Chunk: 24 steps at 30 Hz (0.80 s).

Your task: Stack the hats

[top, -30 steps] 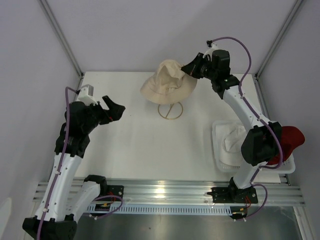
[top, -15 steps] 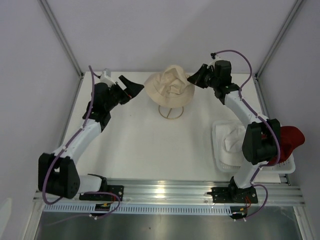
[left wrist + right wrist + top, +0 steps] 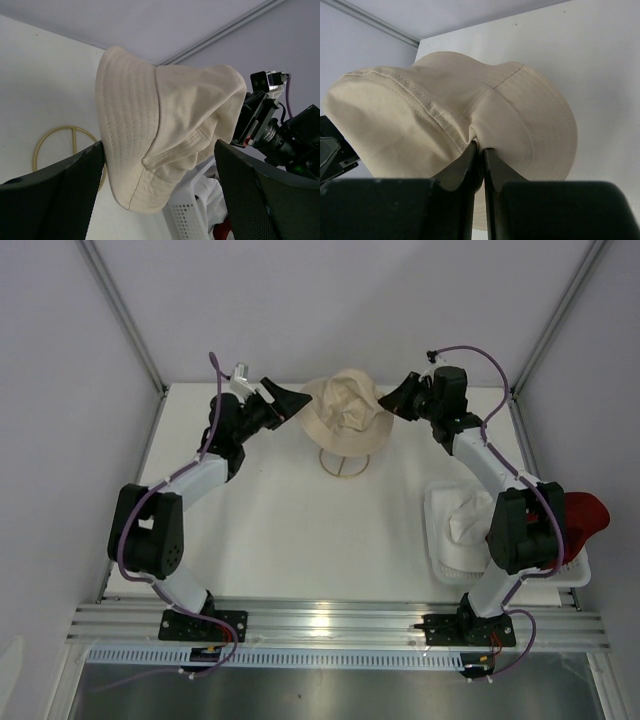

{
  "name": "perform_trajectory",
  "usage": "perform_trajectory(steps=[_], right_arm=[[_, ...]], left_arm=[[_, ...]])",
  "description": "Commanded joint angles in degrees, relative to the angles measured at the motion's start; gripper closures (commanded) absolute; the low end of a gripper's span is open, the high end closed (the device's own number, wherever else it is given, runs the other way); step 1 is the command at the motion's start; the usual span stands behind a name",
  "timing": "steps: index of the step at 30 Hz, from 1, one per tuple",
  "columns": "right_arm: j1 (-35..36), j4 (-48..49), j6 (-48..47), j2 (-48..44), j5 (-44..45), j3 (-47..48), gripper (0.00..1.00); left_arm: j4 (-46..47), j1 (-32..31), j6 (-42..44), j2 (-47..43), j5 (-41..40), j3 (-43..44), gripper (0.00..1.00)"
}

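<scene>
i can't read any text, label, brand, number or sign in my three views. the camera module (image 3: 267, 82) on the other arm, upper right of my left wrist view, is too small and blurred to show markings.

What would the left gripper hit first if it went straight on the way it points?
The cream hat on the gold stand. The left gripper has its fingers open and aimed at the hat's brim, with nothing between; how near it is stays hard to judge.
</scene>
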Motion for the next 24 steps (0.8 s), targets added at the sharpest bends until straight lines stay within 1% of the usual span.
perform_trajectory(steps=[1, 3, 4, 5, 7, 8, 10, 12, 13, 14, 15, 16, 18, 19, 21, 22, 23, 24], right_arm=[[0.5, 3.0, -0.2, -2.9, 0.4, 0.7, 0.87], [0.7, 2.8, -0.3, -3.0, 0.7, 0.8, 0.87], [0.8, 2.8, -0.4, -3.0, 0.9, 0.9, 0.87], [0.9, 2.8, -0.6, -3.0, 0.9, 1.0, 0.87], [1.2, 2.8, -1.2, -2.7, 1.2, 1.3, 0.87], [1.3, 2.5, -1.6, -2.3, 1.3, 1.6, 0.87], [1.3, 1.3, -1.7, -1.4, 1.4, 2.6, 0.87], [1.3, 1.2, -1.6, -1.0, 1.2, 2.6, 0.88], [1.3, 1.2, -1.5, -0.8, 1.2, 2.4, 0.88], [1.3, 1.1, -1.5, -0.8, 1.3, 2.3, 0.88], [1.3, 0.9, -1.5, -0.7, 1.8, 2.3, 0.88], [1.3, 0.6, -1.7, -0.7, 2.0, 2.3, 0.88], [1.2, -0.3, -2.0, -0.8, 2.8, 2.5, 0.82], [1.2, -0.4, -2.4, -0.8, 3.1, 2.5, 0.78], [1.1, -0.4, -2.7, -1.3, 3.7, 2.3, 0.58], [1.0, -0.4, -2.9, -1.4, 3.5, 2.1, 0.50], [1.0, -0.4, -2.9, -1.6, 3.3, 1.6, 0.40], [0.9, -0.4, -2.7, -1.7, 3.3, 1.2, 0.35]], left_arm=[[4.4, -1.2, 0.8, 1.7, 2.2, 4.7, 0.10], [4.3, -1.2, 0.7, 2.8, 1.7, 5.4, 0.15], [4.2, -1.2, 0.6, 3.2, 1.6, 5.2, 0.16], [4.2, -1.2, 0.6, 3.5, 1.3, 6.0, 0.26], [3.9, -1.1, 0.3, 5.3, 1.2, 6.9, 0.36], [4.2, -1.1, 0.2, 6.1, 1.5, 7.9, 0.45], [5.2, -1.1, -0.4, 8.2, 2.4, 8.5, 0.53], [6.9, -1.0, -0.7, 9.5, 3.4, 9.2, 0.65], [7.0, -1.1, -0.9, 9.7, 3.4, 9.4, 0.72], [6.7, -1.1, -0.7, 9.7, 3.2, 9.3, 0.97], [4.8, -1.0, -0.7, 9.5, 2.6, 9.1, 0.99], [4.1, -1.0, -0.4, 8.3, 0.4, 7.4, 0.99], [3.9, -1.0, 0.0, 6.3, -2.0, 5.0, 0.99], [3.9, -1.0, 0.1, 3.7, -4.5, 0.9, 0.99], [3.2, -1.0, -0.5, 1.3, -7.4, -2.9, 0.99], [3.3, -1.1, -1.2, 0.5, -8.1, -4.9, 0.99], [4.1, -1.2, -1.3, 0.1, -7.7, -5.6, 0.99], [4.7, -1.4, -1.2, 0.2, -6.9, -6.4, 0.99]])
